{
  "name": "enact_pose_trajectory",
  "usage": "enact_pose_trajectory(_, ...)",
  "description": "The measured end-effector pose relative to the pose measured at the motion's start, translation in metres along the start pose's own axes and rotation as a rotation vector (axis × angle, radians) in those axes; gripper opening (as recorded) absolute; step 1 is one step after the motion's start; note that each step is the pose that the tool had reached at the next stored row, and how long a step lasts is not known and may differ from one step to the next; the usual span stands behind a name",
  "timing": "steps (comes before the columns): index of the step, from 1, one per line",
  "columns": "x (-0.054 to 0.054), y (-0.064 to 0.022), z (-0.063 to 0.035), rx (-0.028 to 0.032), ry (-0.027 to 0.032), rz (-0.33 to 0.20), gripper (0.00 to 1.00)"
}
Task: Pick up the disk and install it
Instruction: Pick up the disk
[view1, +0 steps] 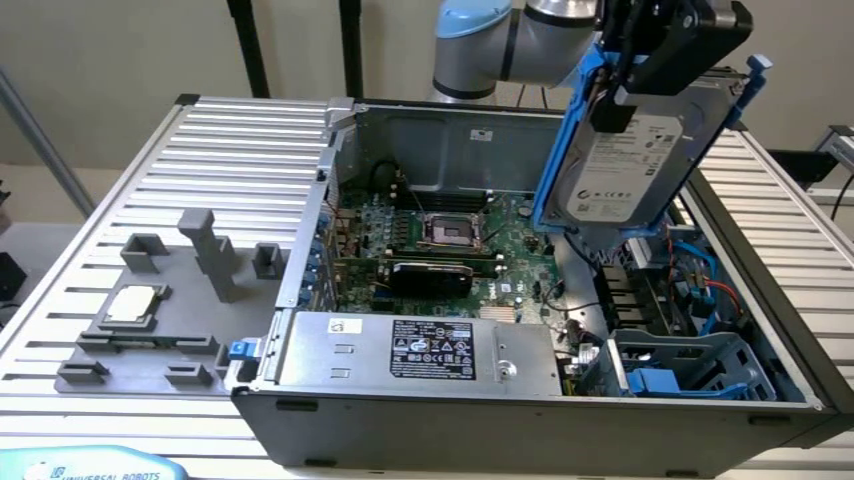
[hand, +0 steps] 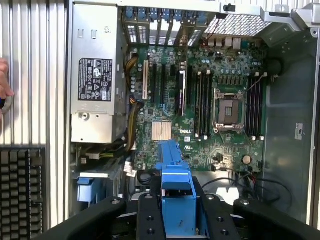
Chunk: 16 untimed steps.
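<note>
Ribbed grey metal table (view1: 254, 150) | black gripper (view1: 618, 100) clamps silver-grey blue-framed disk (view1: 621, 170) | disk hangs near-upright above open case

end effector (view1: 638, 90) aloft — pointing down, jaws clamped

"UNIVERSAL ROBOTS" on light-blue part (view1: 83, 466); "DELL" on motherboard (hand: 186, 131).
</note>
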<state>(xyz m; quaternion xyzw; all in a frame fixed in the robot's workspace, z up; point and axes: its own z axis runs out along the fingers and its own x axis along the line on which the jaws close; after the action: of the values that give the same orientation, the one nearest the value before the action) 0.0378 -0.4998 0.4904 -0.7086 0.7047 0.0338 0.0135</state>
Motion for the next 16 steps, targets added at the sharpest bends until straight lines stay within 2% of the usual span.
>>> enact_pose_trajectory(8, 0.022, -0.0108, -0.0038, -0.0065, -0.0003, 0.000, 0.33)
enact_pose_trajectory(9, 0.028, -0.0143, -0.0062, -0.0078, -0.0001, 0.001, 0.33)
enact_pose_trajectory(16, 0.043, -0.0309, -0.0120, -0.0103, -0.0002, 0.001, 0.33)
